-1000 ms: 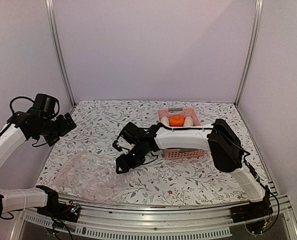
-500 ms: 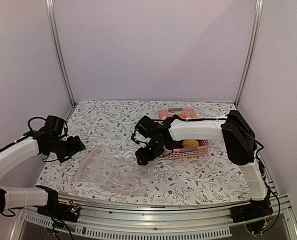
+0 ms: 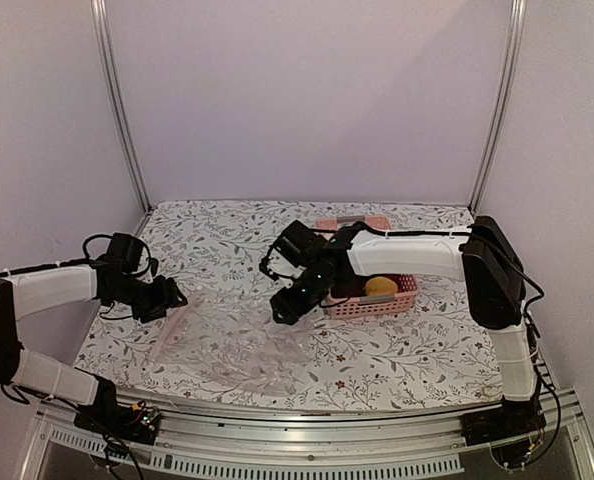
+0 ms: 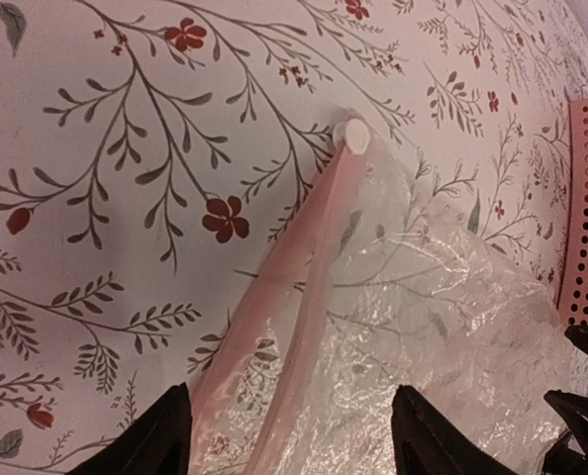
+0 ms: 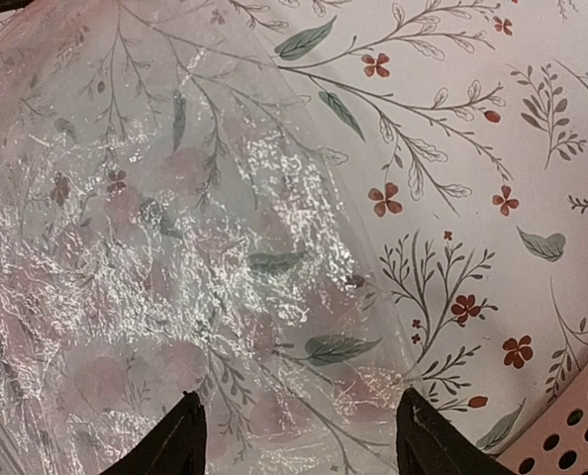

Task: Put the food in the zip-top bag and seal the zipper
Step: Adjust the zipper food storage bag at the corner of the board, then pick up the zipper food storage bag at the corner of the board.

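Observation:
The clear zip-top bag (image 3: 232, 340) lies flat and crinkled on the flowered table, with no food visible inside it. Its zipper (image 4: 304, 287) is a pinkish strip that ends at a white tab (image 4: 352, 134). My left gripper (image 3: 172, 298) is open over the bag's left edge, and the zipper strip lies between its jaws (image 4: 294, 440). My right gripper (image 3: 285, 310) is open just above the bag's far right part (image 5: 299, 440), over the plastic (image 5: 175, 247). A yellow food (image 3: 380, 286) and a dark one beside it lie in the pink basket (image 3: 409, 290). Other food is hidden.
The pink lattice basket stands right of centre, partly behind my right forearm; its corner shows in the right wrist view (image 5: 581, 435) and its edge in the left wrist view (image 4: 586, 198). Metal frame posts stand at the back corners. The table's front rail (image 3: 307, 420) runs below the bag.
My left arm has come down and moved right to the bag's left edge. My right gripper has moved back and to the right. The bag has shifted from the front left toward the centre.

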